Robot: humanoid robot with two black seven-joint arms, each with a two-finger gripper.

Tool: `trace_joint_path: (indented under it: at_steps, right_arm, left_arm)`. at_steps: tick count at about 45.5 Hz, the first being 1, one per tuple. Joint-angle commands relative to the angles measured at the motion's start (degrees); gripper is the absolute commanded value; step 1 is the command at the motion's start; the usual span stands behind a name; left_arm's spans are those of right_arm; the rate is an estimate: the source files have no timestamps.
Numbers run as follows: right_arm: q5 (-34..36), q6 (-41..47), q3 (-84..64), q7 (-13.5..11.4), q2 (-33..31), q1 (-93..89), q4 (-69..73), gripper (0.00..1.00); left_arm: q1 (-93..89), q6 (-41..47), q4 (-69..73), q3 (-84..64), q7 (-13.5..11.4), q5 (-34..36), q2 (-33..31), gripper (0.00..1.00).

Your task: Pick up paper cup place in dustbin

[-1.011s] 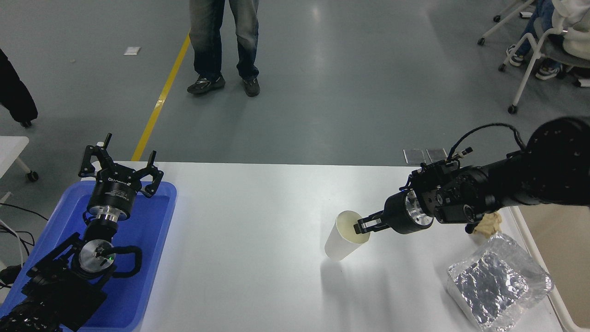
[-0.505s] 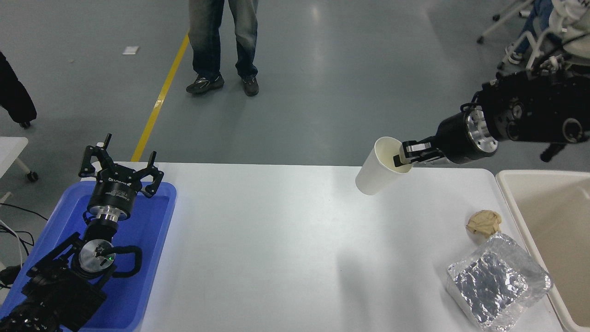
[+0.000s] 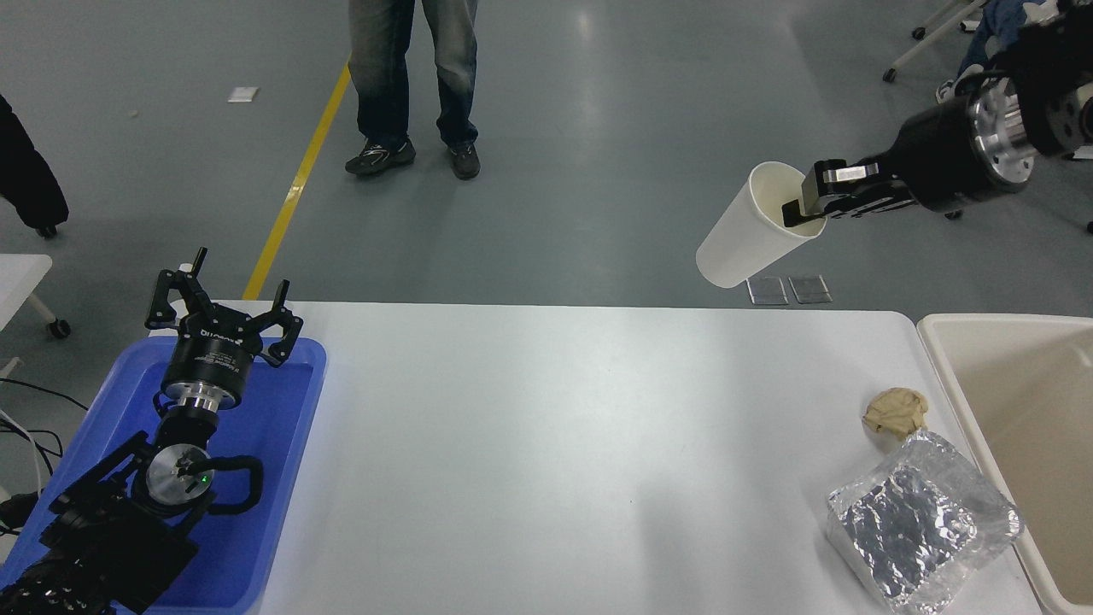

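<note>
We judge the small white tapered paper cup (image 3: 747, 231) light and crushable; our right gripper (image 3: 807, 205) pinches its rim wall, one finger inside, gently

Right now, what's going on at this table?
The right gripper holds the paper cup by its rim, one of the jaws inside the cup, lifted high above the white table and tilted. The cup is not yet over the dustbin at the table's right. The left gripper is parked, open, over the blue tray.
</note>
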Motion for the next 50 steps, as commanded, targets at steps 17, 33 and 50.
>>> trace_joint_path:
  at_steps: [17,33,50]
  right_arm:
    - [2.33,-8.26,-9.06,-0.67,-2.42,-20.08,-17.38,0.0]
    - [4.18,-8.18,-3.62,-0.49,-6.73,-52.16,-51.66,0.0]
    - [4.09,-10.45,13.17,-6.28,-6.2,-77.92,-71.01,0.0]
  left_arm:
    - [-0.02,0.0,0.01,0.0,0.0,0.03,0.0,1.0]
    - [-0.01,0.0,0.01,0.0,0.0,0.03,0.0,1.0]
    - [-0.01,0.0,0.01,-0.09,-0.09,0.03,0.0,1.0]
